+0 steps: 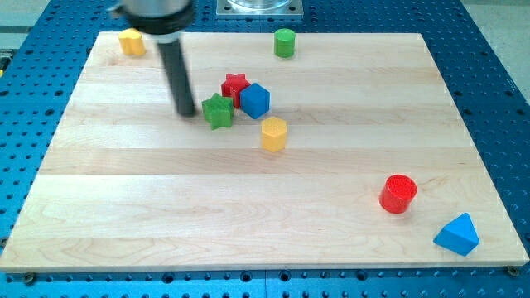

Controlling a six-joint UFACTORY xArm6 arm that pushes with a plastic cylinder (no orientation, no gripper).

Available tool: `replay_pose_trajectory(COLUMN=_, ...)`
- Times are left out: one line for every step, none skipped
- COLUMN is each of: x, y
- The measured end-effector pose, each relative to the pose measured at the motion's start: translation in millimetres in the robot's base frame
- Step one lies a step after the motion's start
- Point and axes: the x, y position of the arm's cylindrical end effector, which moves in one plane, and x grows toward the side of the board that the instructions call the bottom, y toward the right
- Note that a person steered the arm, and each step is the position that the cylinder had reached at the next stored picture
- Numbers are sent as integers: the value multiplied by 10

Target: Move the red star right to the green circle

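The red star [234,86] lies in the upper middle of the board, tight between the green star [219,110] at its lower left and the blue cube [255,100] at its right. The green circle [285,42], a short cylinder, stands near the view's top edge, up and right of the red star. My tip [187,112] rests on the board just left of the green star, close to it, and down-left of the red star.
A yellow hexagonal block [274,133] sits below the blue cube. A yellow block [131,41] is at the top left. A red cylinder [398,194] and a blue triangular block [458,234] are at the lower right. The wooden board [124,207] lies on a blue perforated table.
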Motion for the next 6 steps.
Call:
replay_pose_trajectory(x=-352, y=649)
replay_pose_trajectory(x=-638, y=1155)
replay_pose_trajectory(x=-699, y=784)
replay_pose_trajectory(x=-855, y=1097)
replay_pose_trajectory(x=-901, y=2017)
replay_pose_trajectory(x=-924, y=2109)
